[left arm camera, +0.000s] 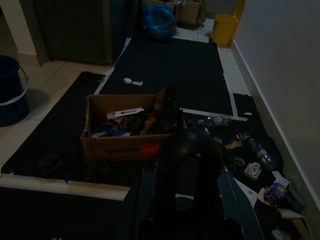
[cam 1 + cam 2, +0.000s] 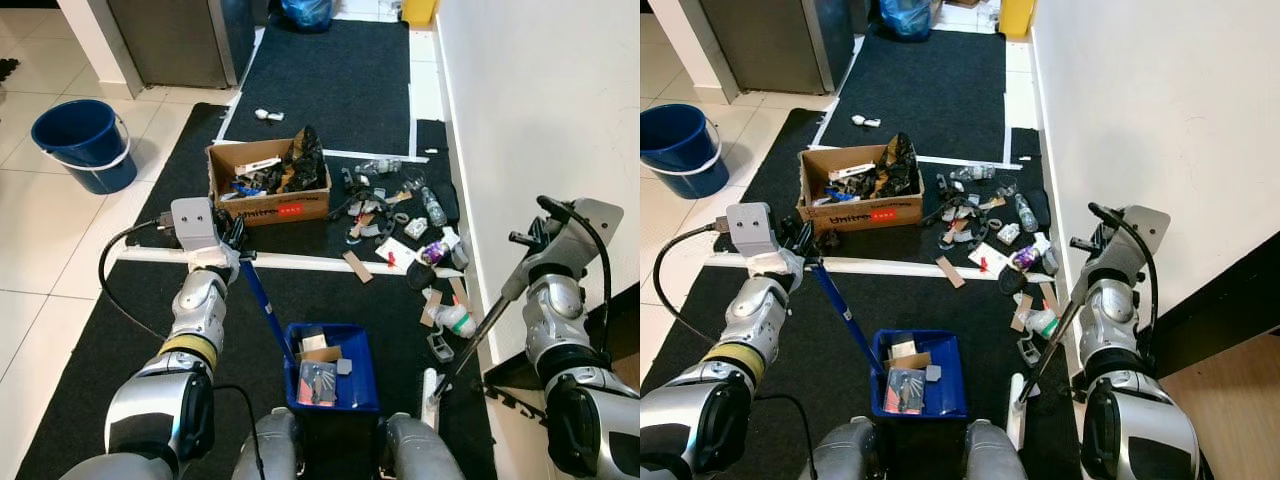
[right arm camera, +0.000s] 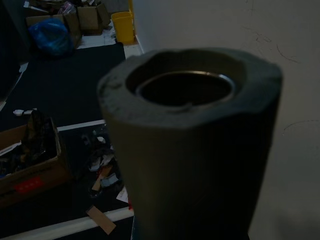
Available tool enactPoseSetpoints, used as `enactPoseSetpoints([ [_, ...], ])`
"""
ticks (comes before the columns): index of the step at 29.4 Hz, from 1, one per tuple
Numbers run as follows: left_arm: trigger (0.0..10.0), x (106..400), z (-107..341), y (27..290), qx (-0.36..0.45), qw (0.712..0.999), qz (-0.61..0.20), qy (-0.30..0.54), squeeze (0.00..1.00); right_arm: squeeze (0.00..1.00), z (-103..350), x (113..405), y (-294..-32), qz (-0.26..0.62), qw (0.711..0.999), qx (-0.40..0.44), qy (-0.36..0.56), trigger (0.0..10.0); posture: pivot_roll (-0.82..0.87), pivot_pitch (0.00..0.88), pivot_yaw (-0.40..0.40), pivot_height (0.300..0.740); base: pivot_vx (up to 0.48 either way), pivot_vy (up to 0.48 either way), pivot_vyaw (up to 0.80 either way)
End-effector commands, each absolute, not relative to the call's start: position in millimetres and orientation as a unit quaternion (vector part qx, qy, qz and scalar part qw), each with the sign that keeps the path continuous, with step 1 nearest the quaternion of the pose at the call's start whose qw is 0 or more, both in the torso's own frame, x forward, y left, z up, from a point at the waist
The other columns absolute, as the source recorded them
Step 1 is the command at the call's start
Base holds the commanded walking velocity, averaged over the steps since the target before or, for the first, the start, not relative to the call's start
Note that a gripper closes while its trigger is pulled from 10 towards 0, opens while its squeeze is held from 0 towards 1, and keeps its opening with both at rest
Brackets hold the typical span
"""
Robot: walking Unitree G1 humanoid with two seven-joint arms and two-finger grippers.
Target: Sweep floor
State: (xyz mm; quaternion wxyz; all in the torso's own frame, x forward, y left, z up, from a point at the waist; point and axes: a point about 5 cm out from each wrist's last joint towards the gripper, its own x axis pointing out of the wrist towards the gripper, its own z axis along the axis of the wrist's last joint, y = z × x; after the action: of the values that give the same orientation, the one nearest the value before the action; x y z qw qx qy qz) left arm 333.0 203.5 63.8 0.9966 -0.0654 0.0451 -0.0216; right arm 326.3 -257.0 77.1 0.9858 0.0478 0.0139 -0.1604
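Note:
A blue dustpan (image 2: 362, 378) holding scraps of card and paper rests on the black mat (image 2: 110, 330) just in front of me. Its long blue handle (image 2: 264, 303) slants up to my left gripper (image 2: 235, 238), which is shut on the handle's top end (image 1: 190, 165). At the right, by the wall, my right gripper (image 2: 530, 245) is shut on the grey broom pole (image 2: 478, 332). The pole's foam-covered end (image 3: 190, 125) looms close in the right wrist view. The white broom head (image 2: 430, 386) touches the mat right of the dustpan. Scattered litter (image 2: 398, 215) lies ahead: bottles, paper, card strips.
An open cardboard box (image 2: 268, 182) of rubbish stands beyond the dustpan. A blue bucket (image 2: 85, 143) sits on the tiles at far left. The white wall (image 2: 550, 110) runs along the right. White tape lines (image 2: 300, 262) cross the mat. A blue bag (image 2: 307, 12) and a yellow bin (image 2: 420, 10) stand far ahead.

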Motion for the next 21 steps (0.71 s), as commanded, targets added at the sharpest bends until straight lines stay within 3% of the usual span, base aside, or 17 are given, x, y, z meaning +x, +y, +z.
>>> enactPoseSetpoints([
  [1,10.0,334,66,198,-0.069,0.997,-0.03,0.033,0.0,0.0,79,326,-260,-0.162,0.986,0.046,0.009,10.0,0.07,0.0,-0.011,0.74,0.0,0.0,0.0],
  [21,10.0,345,79,186,-0.082,0.996,-0.045,0.014,0.0,0.0,91,329,-270,-0.176,0.982,0.062,-0.015,10.0,0.05,0.0,0.002,0.74,0.0,0.0,0.0],
])
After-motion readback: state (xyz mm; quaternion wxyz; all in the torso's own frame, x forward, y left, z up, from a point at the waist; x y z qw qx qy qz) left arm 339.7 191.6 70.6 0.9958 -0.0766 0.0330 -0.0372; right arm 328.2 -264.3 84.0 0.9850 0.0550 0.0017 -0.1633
